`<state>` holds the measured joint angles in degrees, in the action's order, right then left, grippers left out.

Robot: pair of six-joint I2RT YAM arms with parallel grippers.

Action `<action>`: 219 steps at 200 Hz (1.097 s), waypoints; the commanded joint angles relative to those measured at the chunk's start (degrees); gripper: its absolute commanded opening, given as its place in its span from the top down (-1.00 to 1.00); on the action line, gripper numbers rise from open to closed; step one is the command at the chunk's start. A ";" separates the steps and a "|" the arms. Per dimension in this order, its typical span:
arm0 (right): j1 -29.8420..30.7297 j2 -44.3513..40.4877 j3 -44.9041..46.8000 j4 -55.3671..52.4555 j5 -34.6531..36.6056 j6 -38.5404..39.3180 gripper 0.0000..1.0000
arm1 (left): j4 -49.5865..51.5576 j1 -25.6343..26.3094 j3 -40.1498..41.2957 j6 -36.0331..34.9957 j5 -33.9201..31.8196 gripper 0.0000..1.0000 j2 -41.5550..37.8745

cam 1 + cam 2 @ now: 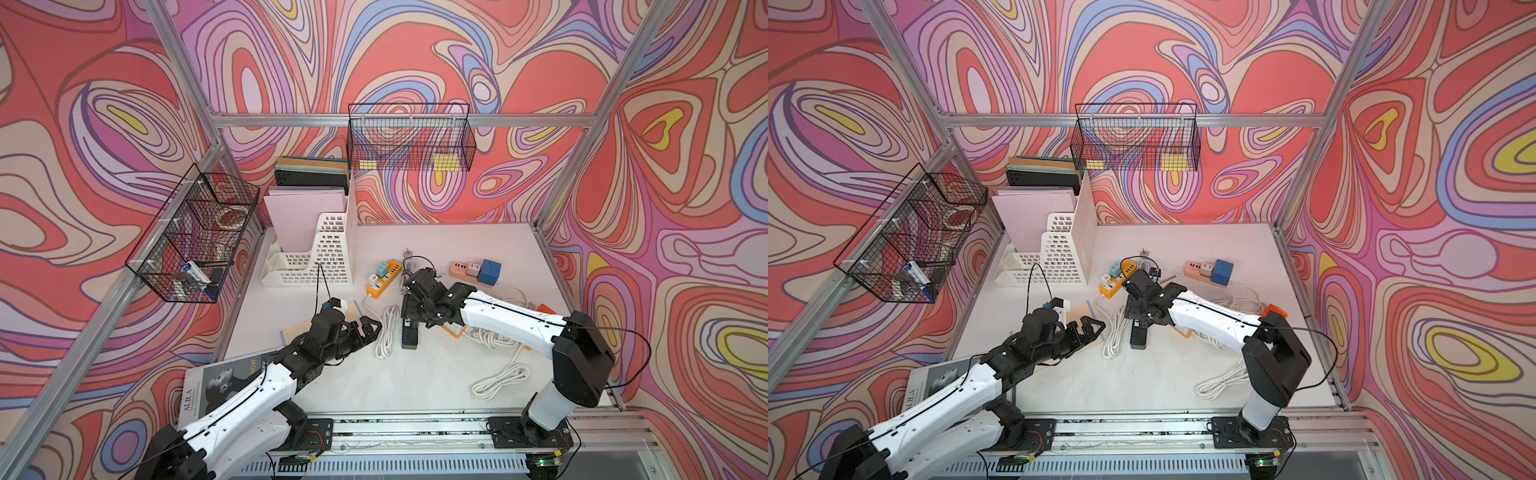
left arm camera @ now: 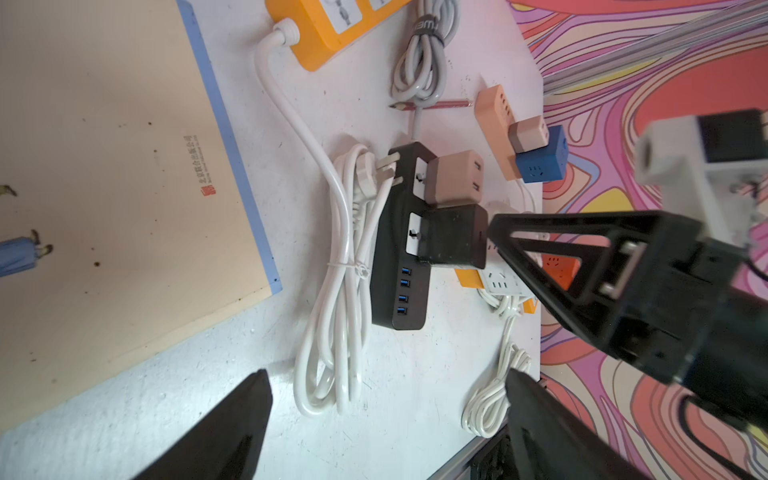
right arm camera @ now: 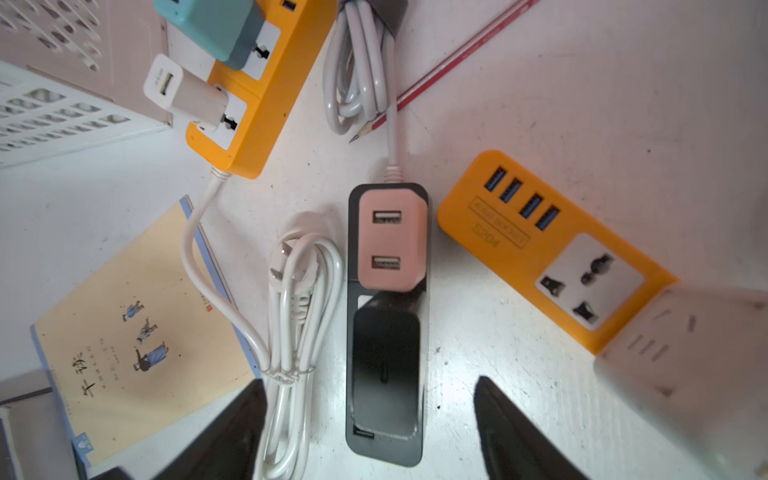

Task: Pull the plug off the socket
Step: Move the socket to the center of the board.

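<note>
A black socket strip [image 3: 386,446] [image 1: 409,336] lies mid-table with two plugs in it: a pink plug [image 3: 392,245] [image 2: 455,178] and a black plug [image 3: 384,365] [image 2: 453,237]. My right gripper [image 3: 370,382] [image 1: 409,307] hangs over the strip, open, its fingers standing either side of the black plug with a gap on each side. In the left wrist view one right finger [image 2: 540,249] has its tip right beside the black plug. My left gripper [image 2: 386,374] [image 1: 365,332] is open and empty, to the left of the strip beyond a white cable coil [image 2: 340,291].
An orange strip [image 3: 266,83] with teal and white adapters lies beyond the black strip, and a second orange strip [image 3: 552,249] beside it. A pencil [image 3: 457,54], a book [image 3: 137,332], a white file rack [image 1: 316,257] and a pink strip with a blue cube [image 1: 478,270] surround them.
</note>
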<state>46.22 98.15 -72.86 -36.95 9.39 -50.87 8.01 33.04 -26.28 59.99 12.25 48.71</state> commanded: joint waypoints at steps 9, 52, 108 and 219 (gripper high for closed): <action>0.27 6.18 -4.38 -5.57 1.24 0.26 -0.31 | 6.70 0.28 1.20 -1.16 -2.42 -0.86 -4.64; 0.37 10.89 -7.73 -8.49 0.71 0.29 -0.13 | 6.75 0.29 2.46 0.98 -2.71 -0.84 -7.20; 0.34 9.87 -6.65 -8.40 0.28 2.12 0.45 | -1.15 0.28 2.38 2.12 2.73 -0.76 -2.67; 0.33 -11.13 18.78 6.85 -11.36 11.14 0.54 | -29.74 9.83 4.54 7.79 11.66 -0.52 17.97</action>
<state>46.22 91.74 -58.24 -36.12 2.57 -41.98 -14.52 40.53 -21.21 67.37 22.94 63.24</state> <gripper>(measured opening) 0.290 0.773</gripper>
